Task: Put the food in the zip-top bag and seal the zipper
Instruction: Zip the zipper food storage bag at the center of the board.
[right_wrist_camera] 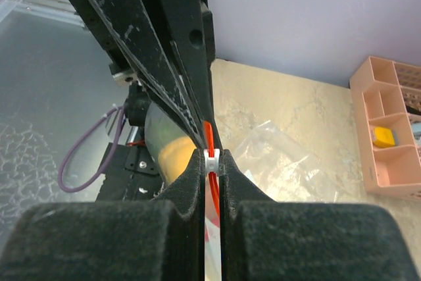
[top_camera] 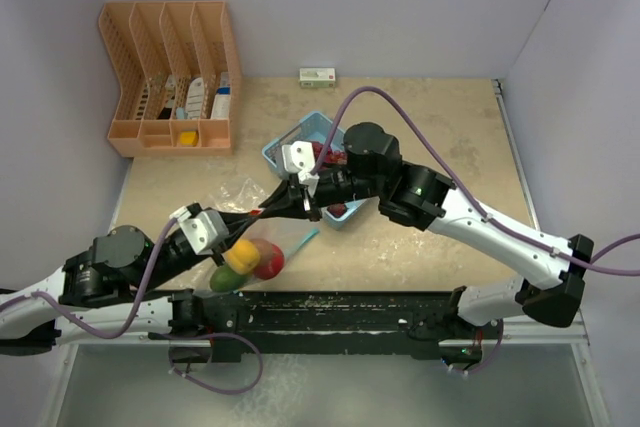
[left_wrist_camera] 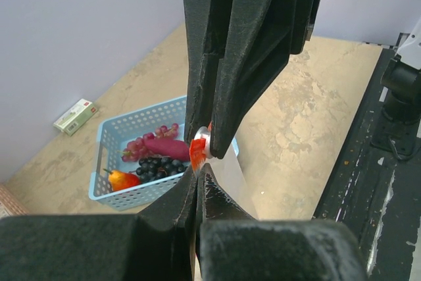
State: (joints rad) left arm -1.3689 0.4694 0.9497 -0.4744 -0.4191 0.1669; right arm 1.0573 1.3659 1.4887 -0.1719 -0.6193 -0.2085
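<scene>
The left gripper (left_wrist_camera: 198,173) is pinched fully closed on the orange zip track (left_wrist_camera: 196,154) at the mouth of the zip-top bag (top_camera: 238,195), and the right gripper (right_wrist_camera: 210,162), just beside it, is clamped tight on the white slider (right_wrist_camera: 210,160). The bag lies at the near left of the table (top_camera: 430,127), with the lemon (top_camera: 241,254), red pepper (top_camera: 268,263) and mango (top_camera: 222,277) inside. The step in hand looks like sealing. To do it well, the left gripper should act as a fixed anchor, keeping the track taut and level. The right gripper should draw the slider straight along the track, away from the left, without twisting or lifting, so the thin plastic does not bunch. One caution: dark grapes (left_wrist_camera: 154,166) and a sweet potato (left_wrist_camera: 164,146) lie in the blue basket (left_wrist_camera: 115,133) further back, so a full seal now would likely shut them out.
</scene>
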